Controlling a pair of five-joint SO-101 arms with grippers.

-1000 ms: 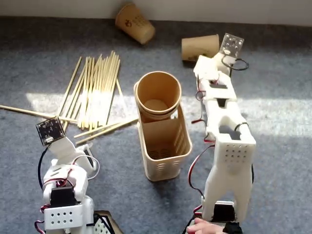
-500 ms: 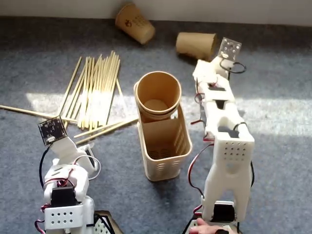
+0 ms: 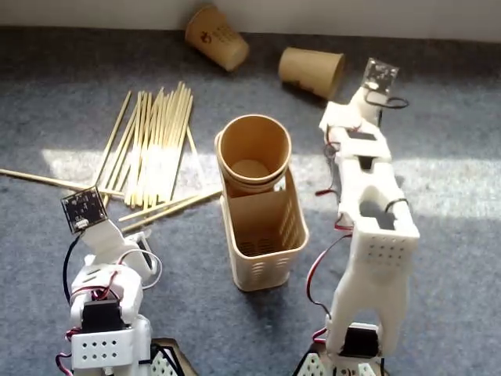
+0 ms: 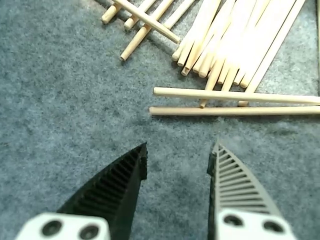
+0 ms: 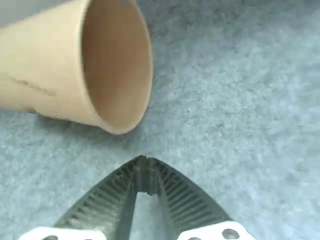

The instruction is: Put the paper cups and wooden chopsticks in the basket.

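Beyond the basket [image 3: 266, 276], the right gripper [image 5: 142, 175], fingers pressed together, is near a lying cup [image 5: 75, 70]. Left of the basket, the left gripper [image 4: 177, 152], fingers spread, hovers near chopsticks [image 4: 235, 45].

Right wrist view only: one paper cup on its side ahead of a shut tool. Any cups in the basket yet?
Observer: Yes, stacked cups stand upright in the far end of the basket.
Operator: Other loose cups?
Observer: One, a second cup on its side at the far edge of the carpet.
Operator: Left tool?
Observer: The left tool is open, empty, pointed at the chopsticks.
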